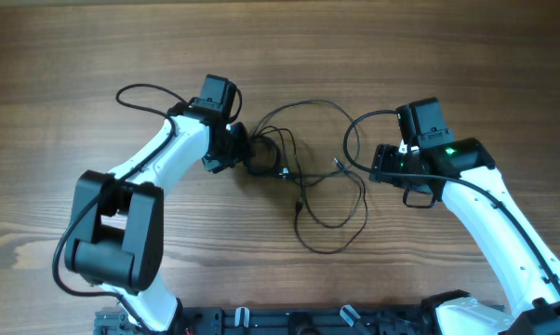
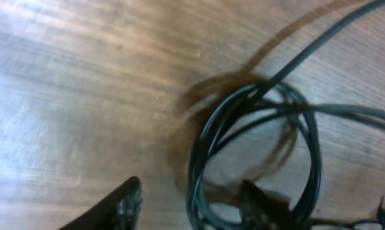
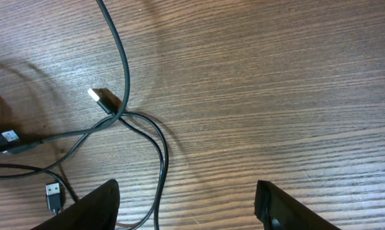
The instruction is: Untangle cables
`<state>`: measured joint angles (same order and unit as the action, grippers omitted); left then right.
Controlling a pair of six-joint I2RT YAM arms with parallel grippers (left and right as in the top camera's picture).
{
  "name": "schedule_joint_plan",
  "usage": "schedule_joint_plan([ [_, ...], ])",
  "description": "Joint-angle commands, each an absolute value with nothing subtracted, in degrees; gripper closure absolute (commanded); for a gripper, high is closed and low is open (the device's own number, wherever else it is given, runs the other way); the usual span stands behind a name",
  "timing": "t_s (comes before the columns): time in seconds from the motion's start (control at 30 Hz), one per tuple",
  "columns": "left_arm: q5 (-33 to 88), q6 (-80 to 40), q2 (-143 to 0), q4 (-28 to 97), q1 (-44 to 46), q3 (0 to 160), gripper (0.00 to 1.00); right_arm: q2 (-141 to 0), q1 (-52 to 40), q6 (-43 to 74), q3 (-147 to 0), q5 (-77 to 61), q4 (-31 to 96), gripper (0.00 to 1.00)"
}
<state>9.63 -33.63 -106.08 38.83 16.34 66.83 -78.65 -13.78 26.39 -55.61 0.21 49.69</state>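
The cables lie tangled at the table's middle: a tight coil (image 1: 273, 160) and a loose loop (image 1: 328, 250) nearer the front. My left gripper (image 1: 243, 154) is open at the coil's left side. In the left wrist view the coil's strands (image 2: 202, 150) pass between its spread fingers (image 2: 192, 207). My right gripper (image 1: 377, 169) is open at the tangle's right side. In the right wrist view a black cord (image 3: 162, 160) runs between its fingers (image 3: 186, 207), untouched. A white-tipped plug (image 3: 98, 97) and two silver plugs (image 3: 52, 191) lie ahead of it.
The table is bare brown wood (image 1: 66, 56). A thicker black arm cable (image 1: 136, 90) loops behind the left arm, and another (image 1: 350, 140) loops beside the right wrist. The arms' base frame (image 1: 308, 321) runs along the front edge.
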Motion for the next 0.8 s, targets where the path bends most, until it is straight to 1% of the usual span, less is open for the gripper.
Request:
schedule_joint_plan([
  [0.0, 8.9, -33.9, -107.1, 37.0, 16.2, 66.3, 0.60, -79.0, -13.5, 27.1, -55.8, 0.0, 49.6, 0.30],
  [0.03, 8.9, -33.9, -107.5, 36.8, 16.3, 66.2, 0.64, -79.0, -13.5, 27.1, -55.8, 0.0, 49.6, 0.30],
  [0.2, 8.9, -33.9, -109.6, 36.7, 16.3, 65.8, 0.66, -79.0, -13.5, 27.2, -55.8, 0.0, 49.6, 0.30],
  [0.3, 8.9, -33.9, -109.6, 36.6, 16.3, 65.7, 0.71, -79.0, -13.5, 27.2, -55.8, 0.0, 49.9, 0.30],
  [0.37, 8.9, -33.9, -109.6, 36.2, 16.3, 65.1, 0.72, -79.0, -13.5, 27.2, -55.8, 0.0, 50.0, 0.30],
  [0.4, 8.9, -33.9, -109.6, 35.8, 16.3, 64.7, 0.75, -79.0, -13.5, 27.2, -55.8, 0.0, 50.0, 0.30],
  [0.47, 9.6, -33.9, -109.6, 35.7, 16.3, 64.7, 0.85, -79.0, -13.5, 27.1, -55.8, 0.0, 50.1, 0.30],
  [0.5, 10.0, -33.9, -109.6, 35.7, 16.3, 64.7, 0.94, -79.0, -13.5, 27.2, -55.8, -0.1, 50.1, 0.29],
  [0.57, 12.3, -33.9, -109.6, 35.7, 16.3, 64.8, 0.96, -79.0, -13.5, 26.9, -55.8, -1.6, 49.9, 0.24],
  [0.6, 13.8, -33.9, -109.4, 35.7, 16.3, 65.0, 0.96, -79.0, -13.5, 26.3, -55.8, -6.4, 49.3, 0.20],
  [0.67, 19.1, -33.3, -107.2, 36.2, 16.2, 66.0, 0.96, -79.0, -13.5, 18.8, -55.8, -20.4, 46.3, 0.20],
  [0.73, 24.4, -33.3, -102.1, 36.9, 16.2, 67.6, 0.96, -79.0, -13.7, 17.8, -55.8, -32.6, 42.9, 0.21],
  [0.77, 25.6, -33.3, -100.3, 36.8, 16.2, 67.7, 0.96, -79.0, -13.8, 17.8, -55.8, -34.8, 42.1, 0.22],
])
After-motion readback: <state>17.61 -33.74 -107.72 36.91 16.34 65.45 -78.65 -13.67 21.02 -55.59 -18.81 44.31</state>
